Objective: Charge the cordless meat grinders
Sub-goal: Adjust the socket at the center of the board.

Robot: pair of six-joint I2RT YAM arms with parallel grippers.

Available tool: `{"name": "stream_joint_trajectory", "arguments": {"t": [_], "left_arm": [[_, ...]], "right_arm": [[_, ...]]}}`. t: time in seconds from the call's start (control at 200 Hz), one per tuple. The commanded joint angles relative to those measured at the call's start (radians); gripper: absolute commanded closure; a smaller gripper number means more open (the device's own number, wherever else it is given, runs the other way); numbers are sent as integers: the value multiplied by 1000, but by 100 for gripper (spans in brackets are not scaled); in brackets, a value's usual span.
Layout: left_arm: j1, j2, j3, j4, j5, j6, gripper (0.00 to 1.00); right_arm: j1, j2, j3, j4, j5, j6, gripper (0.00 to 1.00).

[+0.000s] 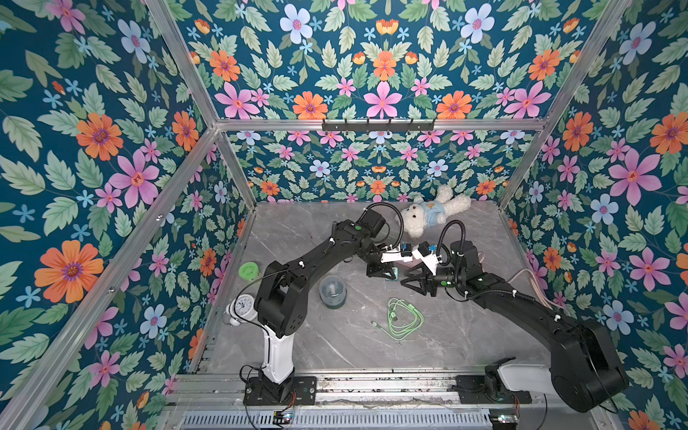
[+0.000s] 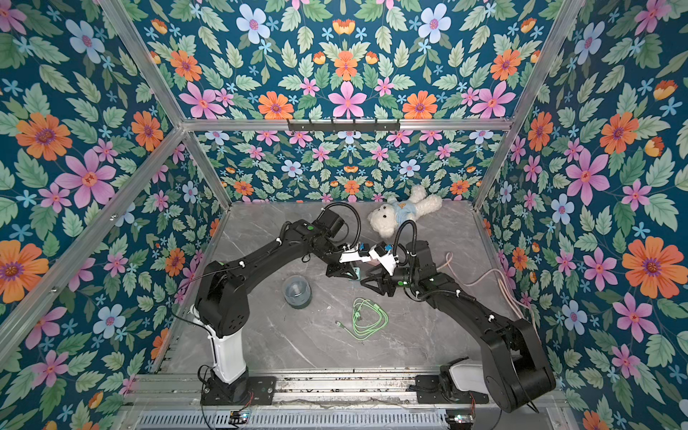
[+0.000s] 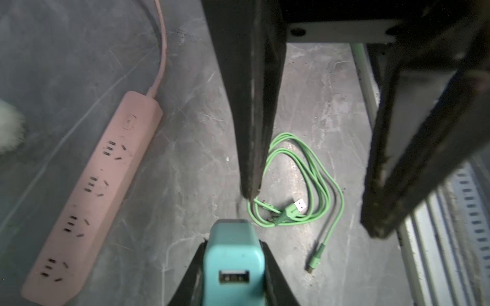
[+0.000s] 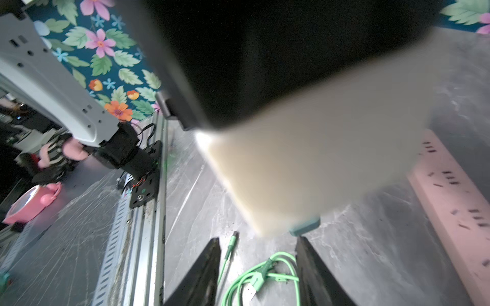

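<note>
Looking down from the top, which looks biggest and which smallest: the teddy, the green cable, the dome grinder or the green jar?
In a top view, largest to smallest:
1. Fluffy white teddy bear in a blue shirt
2. Coiled light green cable
3. Clear-domed teal-based meat grinder
4. Bright green round-lidded jar

Grey marble-look tabletop (image 1: 335, 346), smooth with a soft sheen, faintly scuffed. The meat grinder (image 1: 332, 291) shows a clear plastic dome over a matt teal base. Green cable (image 1: 404, 319) — rubbery-looking, matt. Pink power strip (image 3: 90, 196), smooth matt plastic; teal plug adapter (image 3: 233, 259), smooth plastic with a slight gloss. Teddy bear (image 1: 432, 214) — fluffy white plush. Frame rails (image 1: 372, 385), bare brushed metal.
</note>
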Motion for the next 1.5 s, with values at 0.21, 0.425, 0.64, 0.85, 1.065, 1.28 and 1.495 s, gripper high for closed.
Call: {"name": "stream_joint_trajectory", "arguments": {"t": [0.21,0.425,0.64,0.85,1.065,1.28,1.495], "left_arm": [[51,164,250,-105,-31,129,91],[107,165,268,-107,-8,152,92],[143,186,303,-84,-17,172,92],[182,229,381,-108,12,182,91],[197,244,386,-88,16,189,91],[211,250,387,-88,44,180,91],[217,240,374,-80,43,171,91]], "right_arm": [[-85,75,34,4,239,-55,45],[-92,207,219,-249,320,-238,40],[-92,388,407,-428,372,-447,37],[-93,542,572,-531,366,-532,35],[-85,671,707,-625,415,-582,34],[-77,749,788,-685,424,-613,32],[-50,824,855,-737,482,-645,31]]}}
